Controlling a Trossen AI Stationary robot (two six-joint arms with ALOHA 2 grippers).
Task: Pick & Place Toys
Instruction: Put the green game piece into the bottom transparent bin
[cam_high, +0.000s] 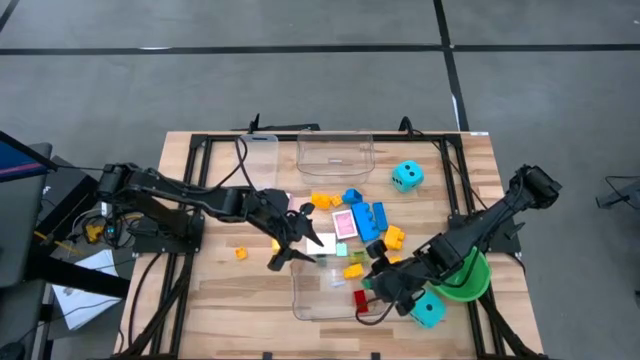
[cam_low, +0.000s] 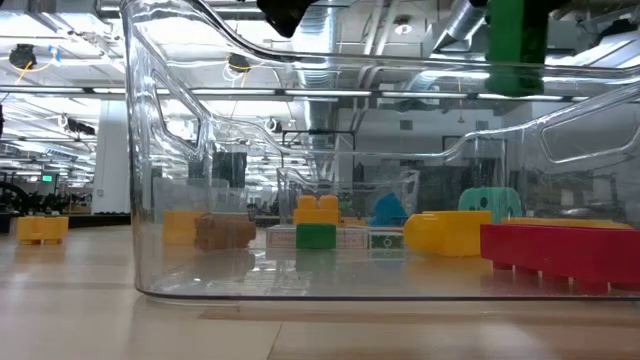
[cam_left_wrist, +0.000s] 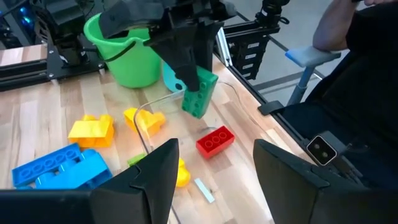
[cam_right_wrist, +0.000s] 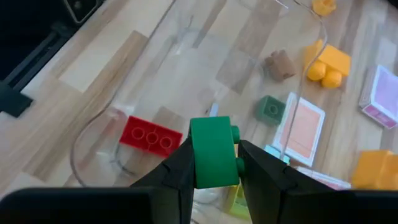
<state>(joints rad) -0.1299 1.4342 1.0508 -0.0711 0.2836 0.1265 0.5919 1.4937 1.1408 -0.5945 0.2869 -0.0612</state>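
A small green plastic building brick (cam_right_wrist: 213, 152) is held clamped between the fingers of the right gripper (cam_right_wrist: 214, 163), above the near clear plastic tub (cam_right_wrist: 93, 146). One red plastic brick (cam_right_wrist: 150, 137) is seen already lying on the tub floor. The step in hand is judged to be the carry-and-drop of the green brick; the next move would call for lowering it past the tub rim and parting the fingers clear of the red brick.

The left gripper (cam_high: 297, 240) is held at the tub's far edge, fingers spread apart, with nothing between them. Some of the remaining toys, including a flat blue plastic brick (cam_high: 373, 220) and a cyan black-dotted die (cam_high: 406, 177), lie on the wooden table (cam_high: 200, 300).

No brand, label or legible writing is found.
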